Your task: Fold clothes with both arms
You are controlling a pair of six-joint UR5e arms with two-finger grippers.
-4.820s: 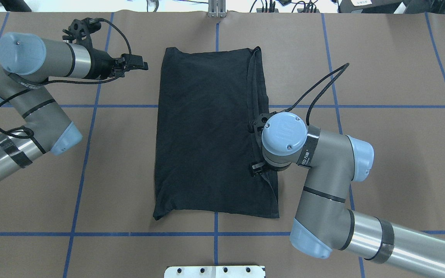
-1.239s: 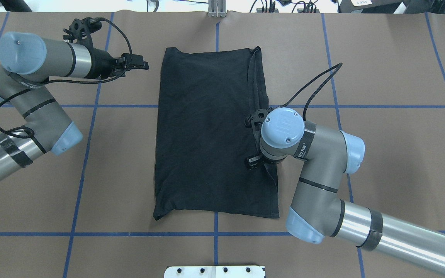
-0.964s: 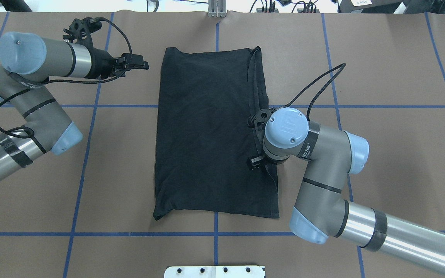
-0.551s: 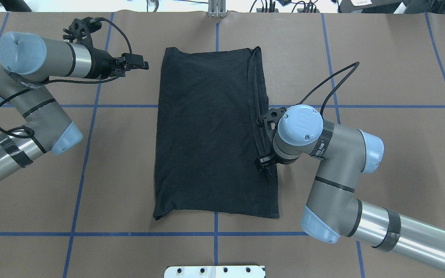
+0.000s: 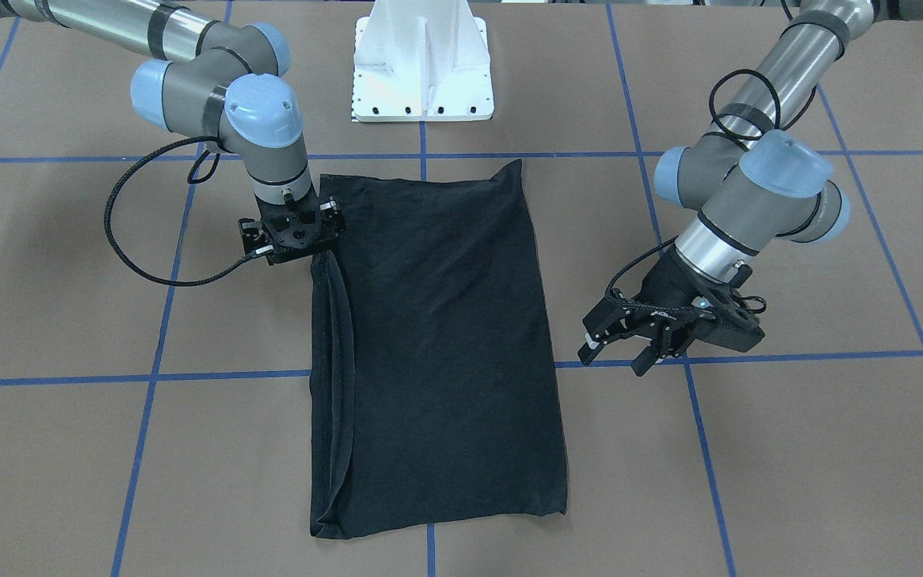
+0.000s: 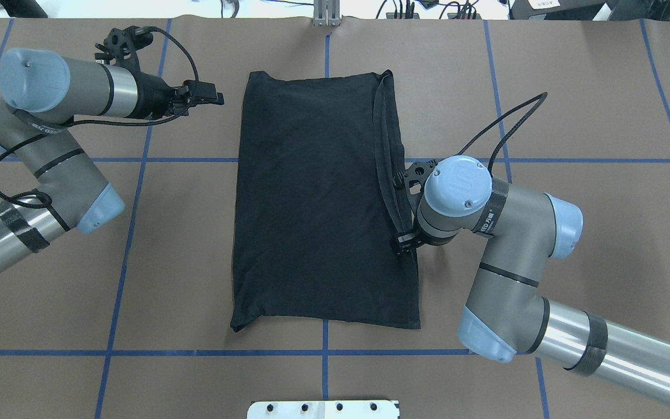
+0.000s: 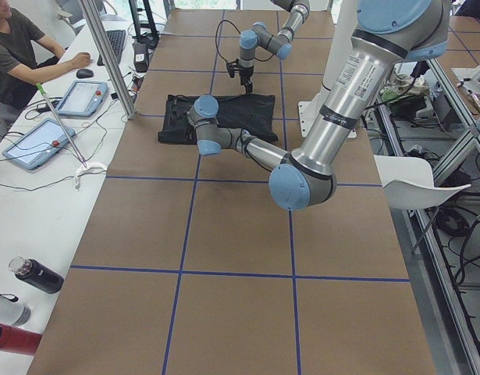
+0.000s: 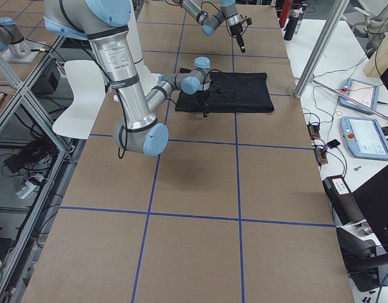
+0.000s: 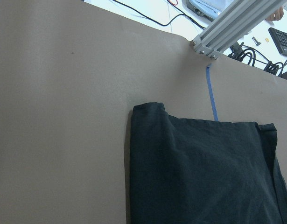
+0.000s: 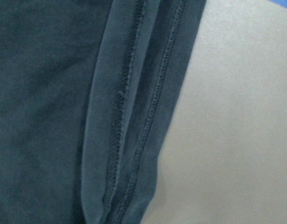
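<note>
I view a brown table (image 6: 602, 87) gridded with blue tape (image 6: 602, 160), white pedestal base (image 5: 423, 60), seated operator (image 7: 17, 47), teach pendant (image 7: 81, 98).

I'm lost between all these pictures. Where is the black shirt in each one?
Front-facing: shirt, centre.
Overhead: shirt, centre.
Left side: shirt, upper middle, small.
Right side: shirt, upper middle.
Left wrist: shirt, lower right.
Right wrist: shirt fills the left side.
Shared landmark: white base plate, top centre front-facing, bottom edge overhead.
</note>
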